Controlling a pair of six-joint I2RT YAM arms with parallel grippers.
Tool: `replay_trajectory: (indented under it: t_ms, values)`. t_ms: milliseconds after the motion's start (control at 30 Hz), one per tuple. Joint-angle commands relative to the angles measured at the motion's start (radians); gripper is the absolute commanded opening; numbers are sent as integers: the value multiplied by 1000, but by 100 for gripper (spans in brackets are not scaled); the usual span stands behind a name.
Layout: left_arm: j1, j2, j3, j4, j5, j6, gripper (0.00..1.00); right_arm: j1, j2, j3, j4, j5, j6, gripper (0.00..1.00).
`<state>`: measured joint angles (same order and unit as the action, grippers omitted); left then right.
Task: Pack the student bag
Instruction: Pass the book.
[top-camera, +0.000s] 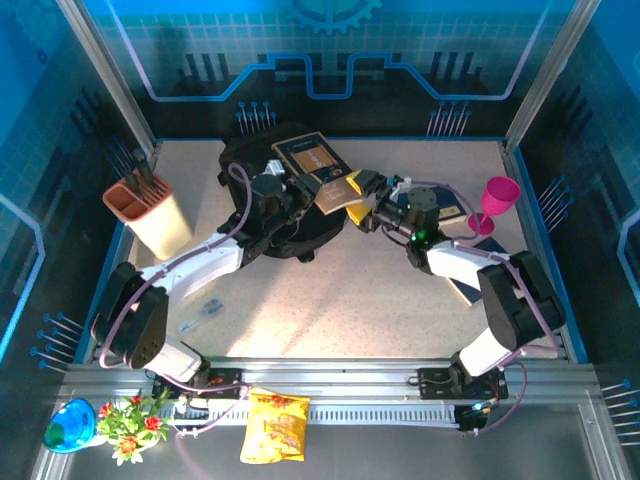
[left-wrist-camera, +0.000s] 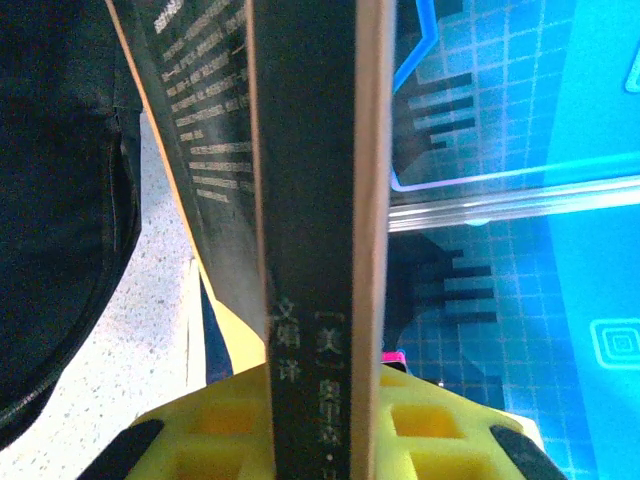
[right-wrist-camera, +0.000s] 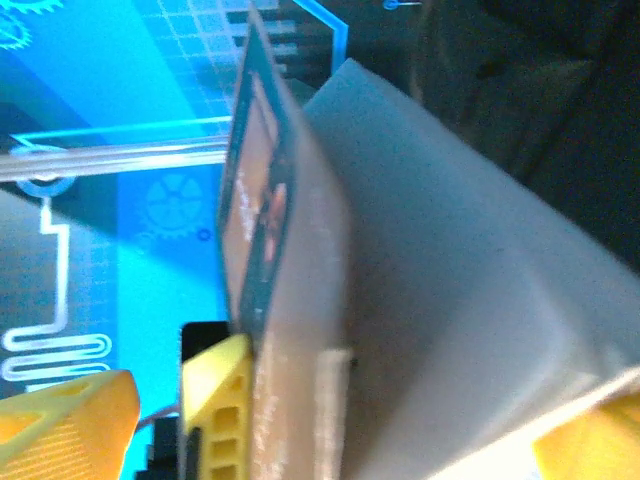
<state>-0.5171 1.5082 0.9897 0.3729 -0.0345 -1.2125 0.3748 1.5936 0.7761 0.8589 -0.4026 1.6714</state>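
1. Left arm (top-camera: 190, 265) stretches from its 7 o'clock base toward 1 o'clock. The left gripper (top-camera: 322, 192) has its yellow fingers (left-wrist-camera: 450, 455) pinched narrowly on a slim dark hardback book (left-wrist-camera: 305, 200).
2. Right arm (top-camera: 470, 265) folds at 4 o'clock and reaches toward 10 o'clock. The right gripper (top-camera: 365, 203) has its jaws wide apart, astride the book; grip unclear.

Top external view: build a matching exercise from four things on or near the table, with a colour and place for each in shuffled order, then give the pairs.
Things:
1. student bag
2. goblet
3. snack packet
4. holder

Colour and place:
A. yellow, lying at the near edge, off the table
B. pink, standing at the far right
C. black, at the far middle
D. tan, standing at the left side

Pairs: 1-C, 2-B, 3-A, 4-D
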Motion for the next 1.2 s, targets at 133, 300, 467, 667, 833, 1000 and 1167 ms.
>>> replay_trajectory:
  t_ms: [133, 300, 467, 667, 833, 1000, 1167]
  values:
    - [-24, 40, 79, 113, -102, -41, 6, 1, 71, 50, 82, -19, 99, 84]
    - [-41, 66, 86, 126, -141, -48, 5, -7, 75, 29, 92, 4, 115, 68]
    - [-43, 80, 64, 165, -164, -86, 6, -13, 66, 38, 99, 31, 105, 59]
    - [-48, 76, 28, 192, -154, -102, 11, -17, 57, 61, 2, 6, 49, 33]
    - [-48, 27, -9, 117, -155, -58, 25, -33, 38, 43, -15, 4, -14, 13]
    - [-45, -46, -18, -75, -149, 84, 55, -71, -14, 7, -36, 0, -114, 10]
    - [-29, -95, -19, -311, -91, 271, 76, -137, -76, -26, -106, -42, -208, 9]
